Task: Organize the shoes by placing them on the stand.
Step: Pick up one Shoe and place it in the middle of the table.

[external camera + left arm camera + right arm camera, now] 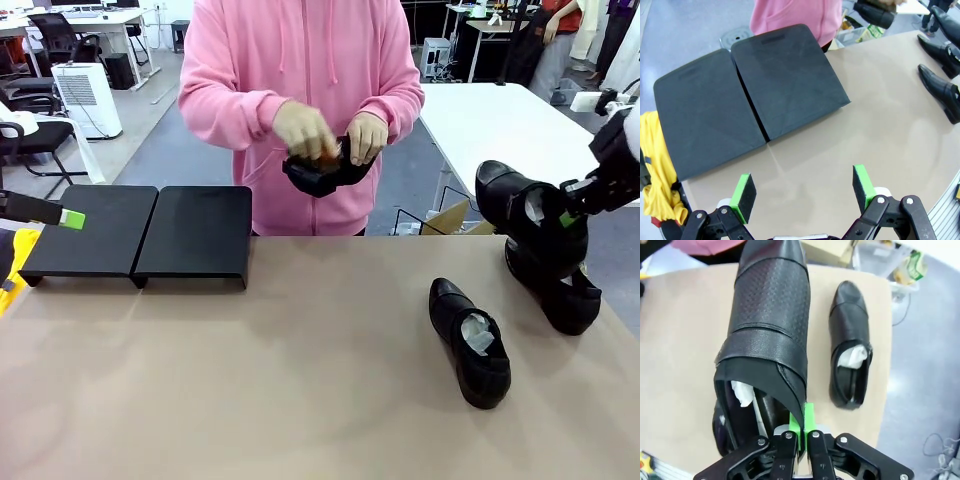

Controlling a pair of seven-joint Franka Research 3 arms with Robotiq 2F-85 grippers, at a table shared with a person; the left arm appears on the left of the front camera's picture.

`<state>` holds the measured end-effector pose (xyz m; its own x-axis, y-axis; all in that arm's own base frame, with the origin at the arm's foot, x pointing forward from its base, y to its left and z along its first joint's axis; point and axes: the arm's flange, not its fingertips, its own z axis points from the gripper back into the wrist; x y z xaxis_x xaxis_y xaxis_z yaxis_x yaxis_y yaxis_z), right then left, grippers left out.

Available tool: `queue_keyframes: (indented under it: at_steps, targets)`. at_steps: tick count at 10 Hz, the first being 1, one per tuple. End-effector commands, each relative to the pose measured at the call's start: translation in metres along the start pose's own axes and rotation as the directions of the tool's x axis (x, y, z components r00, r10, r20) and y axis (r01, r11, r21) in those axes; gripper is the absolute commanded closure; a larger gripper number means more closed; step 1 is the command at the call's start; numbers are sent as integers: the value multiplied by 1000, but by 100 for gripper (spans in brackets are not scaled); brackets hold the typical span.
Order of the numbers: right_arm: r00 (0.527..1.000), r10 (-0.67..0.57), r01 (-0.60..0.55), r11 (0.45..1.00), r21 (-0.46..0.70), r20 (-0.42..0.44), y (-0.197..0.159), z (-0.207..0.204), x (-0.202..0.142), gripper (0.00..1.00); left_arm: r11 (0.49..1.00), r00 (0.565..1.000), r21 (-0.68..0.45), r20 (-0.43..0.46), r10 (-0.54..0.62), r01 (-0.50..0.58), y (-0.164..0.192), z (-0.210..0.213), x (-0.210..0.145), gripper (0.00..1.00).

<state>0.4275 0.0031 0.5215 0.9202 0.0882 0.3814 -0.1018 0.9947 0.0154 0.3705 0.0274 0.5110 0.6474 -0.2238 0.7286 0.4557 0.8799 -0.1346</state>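
Note:
My right gripper (802, 432) is shut on the heel collar of a glossy black shoe (770, 325), which hangs lifted above the table's right side (525, 205). A second shoe (557, 288) lies under it near the right edge, also seen from the right wrist (850, 345). A third shoe (470, 342), stuffed with white paper, lies on the table right of centre. The person across the table holds another shoe (320, 172) in both hands. The black stand (150, 235) sits at the far left, its top bare (765, 85). My left gripper (805, 192) hovers open above the table near the stand (62, 215).
A yellow object (655, 165) lies at the table's left edge beside the stand. The person in a pink hoodie (300, 60) stands at the far side. Boxes and a wire rack (440, 218) sit behind the far edge. The tan tabletop (280, 380) spreads wide in the middle.

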Motion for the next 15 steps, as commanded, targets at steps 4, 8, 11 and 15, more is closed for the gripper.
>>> queue_keyframes:
  at_steps: [4, 8, 11, 15]
  targets:
    - [999, -36, 36, 999, -9, 11, -6, -13, 11, 100, 1000, 1000, -9, 2, -10, 10, 1, 1, 0, 0]
    - [995, -99, 98, 994, 49, 15, 70, 42, -12, 100, 1000, 1000, -9, 2, -10, 10, 1, 1, 0, 0]
    - [992, -87, 105, 972, 211, -93, 147, 52, -47, 100, 1000, 1000, -9, 2, -10, 10, 1, 1, 0, 0]
    - [961, -193, 238, 941, 242, -195, 231, -28, -104, 100, 1000, 1000, -9, 2, -10, 10, 1, 1, 0, 0]
